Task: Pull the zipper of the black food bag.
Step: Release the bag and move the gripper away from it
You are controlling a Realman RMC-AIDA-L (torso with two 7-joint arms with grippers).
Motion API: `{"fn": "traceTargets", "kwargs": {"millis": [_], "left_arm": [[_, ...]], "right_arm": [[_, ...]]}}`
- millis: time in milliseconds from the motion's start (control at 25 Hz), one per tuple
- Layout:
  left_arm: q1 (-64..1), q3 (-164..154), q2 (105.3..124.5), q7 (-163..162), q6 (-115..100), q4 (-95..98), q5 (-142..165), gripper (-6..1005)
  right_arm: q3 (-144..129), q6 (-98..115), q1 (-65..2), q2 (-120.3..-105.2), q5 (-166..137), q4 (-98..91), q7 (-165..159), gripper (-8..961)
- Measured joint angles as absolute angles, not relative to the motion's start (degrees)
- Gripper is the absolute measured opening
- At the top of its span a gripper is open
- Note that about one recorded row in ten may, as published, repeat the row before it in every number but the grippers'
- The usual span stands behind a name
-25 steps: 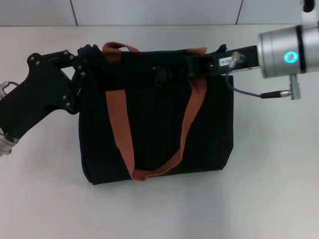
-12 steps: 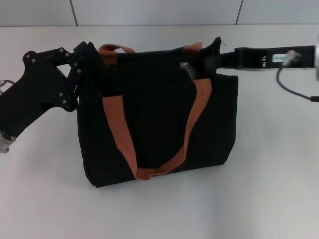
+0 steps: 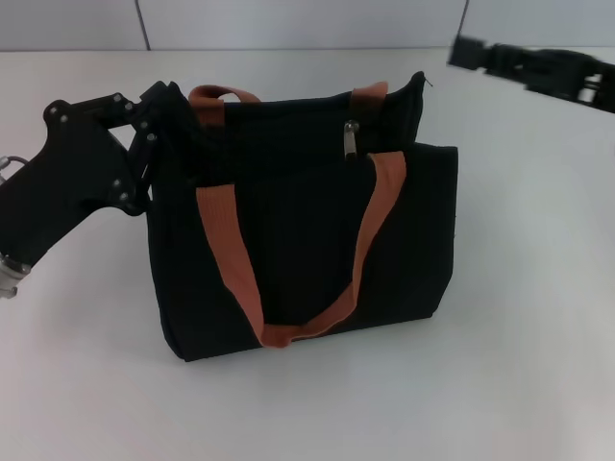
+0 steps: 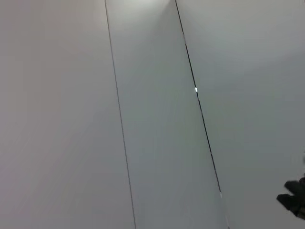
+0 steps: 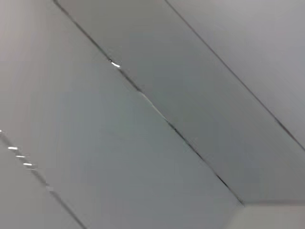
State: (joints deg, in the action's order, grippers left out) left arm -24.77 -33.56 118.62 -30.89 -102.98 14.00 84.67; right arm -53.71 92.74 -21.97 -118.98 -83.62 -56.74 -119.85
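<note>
Black bag (image 3: 307, 259), plain fabric. Orange-brown straps (image 3: 231, 259), one at each side of the front, joined in a loop low down. Silver zipper (image 3: 352, 140) at the top edge. Black left gripper (image 3: 159, 125) against the bag's corner. Black right gripper (image 3: 466, 53), apart from the bag. White table (image 3: 519, 336). Pale grey wall panels (image 4: 152, 143), thin dark seams.

White worktop (image 3: 519, 317) is filling most of the head view, its surface plain and matte. Pale grey panelled wall (image 3: 298, 24) is running along its far edge, thin dark seams (image 4: 119, 124) dividing the panels.
</note>
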Motion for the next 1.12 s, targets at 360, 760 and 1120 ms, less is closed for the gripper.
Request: {"fn": "traceTargets", "kwargs": {"millis": [360, 760, 1120], "left_arm": [[-24.1, -32.3, 118.44, -31.4, -101.9, 12.9, 84.7, 77], [-23.6, -32.7, 117.71, -38.3, -100.7, 14.3, 85.2, 116], [-22.1, -32.5, 117.49, -39.9, -99.2, 14.8, 85.4, 152]], "right_arm": [[-47.1, 111.7, -23.7, -115.87, -82.4, -33.3, -82.6, 335], [-47.0, 114.0, -21.4, -117.99, -105.7, -30.0, -53.4, 696], [-46.8, 105.1, -21.1, -118.95, -110.7, -25.2, -48.7, 758]]}}
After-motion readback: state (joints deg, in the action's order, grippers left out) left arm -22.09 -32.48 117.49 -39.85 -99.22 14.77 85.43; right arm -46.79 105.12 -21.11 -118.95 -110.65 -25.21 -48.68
